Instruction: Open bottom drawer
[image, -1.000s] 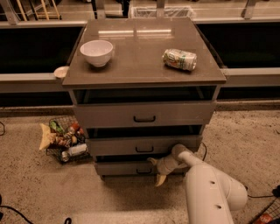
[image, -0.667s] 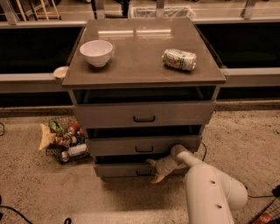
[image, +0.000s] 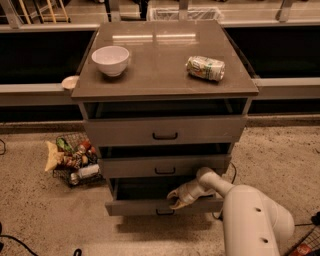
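The bottom drawer (image: 135, 206) is the lowest and narrowest grey-brown front of the cabinet, with a small black bar handle (image: 164, 212). It stands pulled out a little, with a dark gap above its front. My gripper (image: 175, 198) reaches in from the lower right on a white arm (image: 250, 220). It sits at the drawer's top edge, just above and right of the handle.
The cabinet top (image: 165, 65) holds a white bowl (image: 110, 59) and a can lying on its side (image: 205, 67). A wire basket of snacks (image: 72, 160) sits on the floor to the left. A low shelf runs behind. Cables lie on the carpet.
The bottom drawer has slid out toward the camera and my gripper has moved with it, a little left and forward.
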